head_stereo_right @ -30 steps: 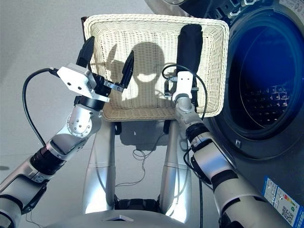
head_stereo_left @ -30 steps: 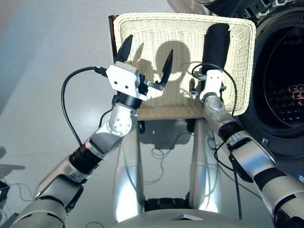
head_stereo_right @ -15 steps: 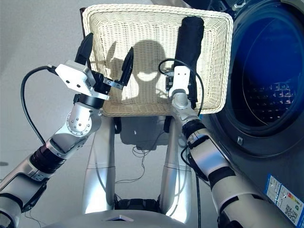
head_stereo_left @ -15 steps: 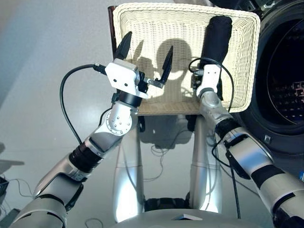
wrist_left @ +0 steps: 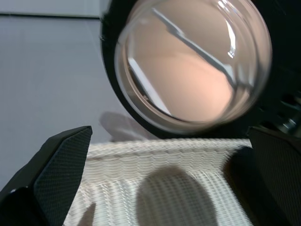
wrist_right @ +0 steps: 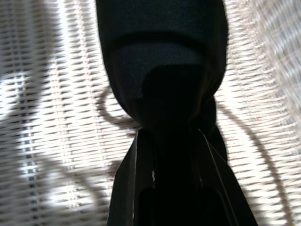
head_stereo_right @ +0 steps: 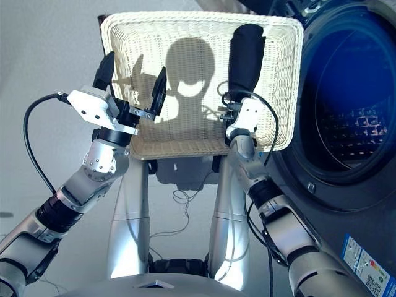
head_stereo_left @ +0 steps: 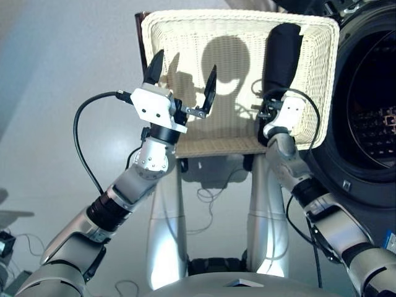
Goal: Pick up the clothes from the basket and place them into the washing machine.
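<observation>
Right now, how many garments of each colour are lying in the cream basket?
Black garment: 1, in the basket, with the right gripper closed on its near end.
Coral-red: 0 visible.
Navy blue: 0 visible.
Total: 1.

Pale grey floor (head_stereo_left: 55,93), thin cables (head_stereo_left: 213,198) lying on it

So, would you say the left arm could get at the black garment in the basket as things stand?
Probably not easily. The black garment lies at the right side of the basket, with the right gripper already closed on its near end. The left gripper hovers open over the basket's bare left half.
</observation>
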Motion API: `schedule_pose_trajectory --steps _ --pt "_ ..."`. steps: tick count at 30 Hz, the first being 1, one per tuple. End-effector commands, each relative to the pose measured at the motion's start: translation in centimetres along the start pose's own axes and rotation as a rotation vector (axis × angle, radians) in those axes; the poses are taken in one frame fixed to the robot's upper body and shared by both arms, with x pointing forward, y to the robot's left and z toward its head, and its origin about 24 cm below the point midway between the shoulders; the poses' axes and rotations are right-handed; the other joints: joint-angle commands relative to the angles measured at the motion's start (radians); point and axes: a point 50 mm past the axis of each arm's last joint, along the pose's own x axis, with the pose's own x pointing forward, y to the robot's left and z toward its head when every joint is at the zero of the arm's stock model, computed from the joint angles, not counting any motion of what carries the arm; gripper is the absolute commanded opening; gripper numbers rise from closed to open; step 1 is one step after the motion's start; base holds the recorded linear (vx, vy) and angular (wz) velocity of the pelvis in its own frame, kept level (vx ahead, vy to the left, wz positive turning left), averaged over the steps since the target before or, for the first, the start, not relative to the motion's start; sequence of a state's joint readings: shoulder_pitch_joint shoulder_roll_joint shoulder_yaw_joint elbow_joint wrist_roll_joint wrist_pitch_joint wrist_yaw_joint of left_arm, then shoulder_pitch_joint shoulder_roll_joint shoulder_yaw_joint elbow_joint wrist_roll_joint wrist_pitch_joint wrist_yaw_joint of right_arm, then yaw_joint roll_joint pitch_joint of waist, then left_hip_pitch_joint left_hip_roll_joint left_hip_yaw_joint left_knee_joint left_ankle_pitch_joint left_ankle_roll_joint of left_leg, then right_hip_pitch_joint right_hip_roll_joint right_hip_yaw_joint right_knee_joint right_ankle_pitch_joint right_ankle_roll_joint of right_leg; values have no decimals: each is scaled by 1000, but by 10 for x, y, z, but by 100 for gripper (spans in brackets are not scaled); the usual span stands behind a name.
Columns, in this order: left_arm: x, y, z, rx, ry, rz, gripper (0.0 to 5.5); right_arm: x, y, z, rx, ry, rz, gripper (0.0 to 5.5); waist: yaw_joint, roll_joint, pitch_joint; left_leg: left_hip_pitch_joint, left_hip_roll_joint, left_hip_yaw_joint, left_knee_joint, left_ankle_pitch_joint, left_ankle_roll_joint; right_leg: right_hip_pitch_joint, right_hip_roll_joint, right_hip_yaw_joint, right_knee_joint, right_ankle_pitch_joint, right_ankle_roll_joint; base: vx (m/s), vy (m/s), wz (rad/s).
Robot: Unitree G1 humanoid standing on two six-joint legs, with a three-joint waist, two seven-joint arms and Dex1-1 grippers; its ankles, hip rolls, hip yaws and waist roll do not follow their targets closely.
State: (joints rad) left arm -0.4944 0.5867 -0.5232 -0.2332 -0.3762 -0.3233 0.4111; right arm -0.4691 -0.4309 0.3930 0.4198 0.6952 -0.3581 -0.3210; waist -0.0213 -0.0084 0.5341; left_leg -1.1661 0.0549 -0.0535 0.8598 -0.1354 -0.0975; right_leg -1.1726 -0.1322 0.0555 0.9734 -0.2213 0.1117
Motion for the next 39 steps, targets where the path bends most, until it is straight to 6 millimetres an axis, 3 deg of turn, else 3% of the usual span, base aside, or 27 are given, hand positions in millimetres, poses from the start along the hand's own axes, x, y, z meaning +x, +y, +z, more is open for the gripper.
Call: schedule_pose_trajectory --steps 1,9,16,27,35,39 --pt "-3 -9 32 -6 -170 -61 550 -8 -7 42 99 -232 10 0 -31 3 -14 35 -25 95 -58 10 59 -14 18 -37 -111 113 -24 0 0 0" --pt "-6 -3 37 -7 -196 1 550 -26 -39 57 203 -382 -281 0 -49 -5 -14 50 -23 100 -65 4 65 -1 20 -32 -123 115 -24 0 0 0" --pt "-5 -3 40 -45 -221 38 550 -24 -61 70 213 -486 -505 0 -49 -5 -14 67 -24 96 -75 -1 66 17 22 -31 -136 115 -23 0 0 0" --pt "-2 -9 41 -82 -220 22 550 7 -91 83 282 -480 -765 0 -31 -1 -14 81 -25 94 -75 -10 64 35 23 -27 -148 117 -27 0 0 0" --pt "2 -13 40 -106 -215 -8 550 30 -128 101 217 -418 -913 0 -13 8 -14 80 -28 90 -71 -12 58 37 22 -27 -146 120 -27 0 0 0" --pt "3 -16 41 -106 -206 -32 550 34 -156 114 264 -383 -1045 0 -3 15 -14 78 -30 89 -67 -13 55 35 19 -30 -139 119 -27 0 0 0"
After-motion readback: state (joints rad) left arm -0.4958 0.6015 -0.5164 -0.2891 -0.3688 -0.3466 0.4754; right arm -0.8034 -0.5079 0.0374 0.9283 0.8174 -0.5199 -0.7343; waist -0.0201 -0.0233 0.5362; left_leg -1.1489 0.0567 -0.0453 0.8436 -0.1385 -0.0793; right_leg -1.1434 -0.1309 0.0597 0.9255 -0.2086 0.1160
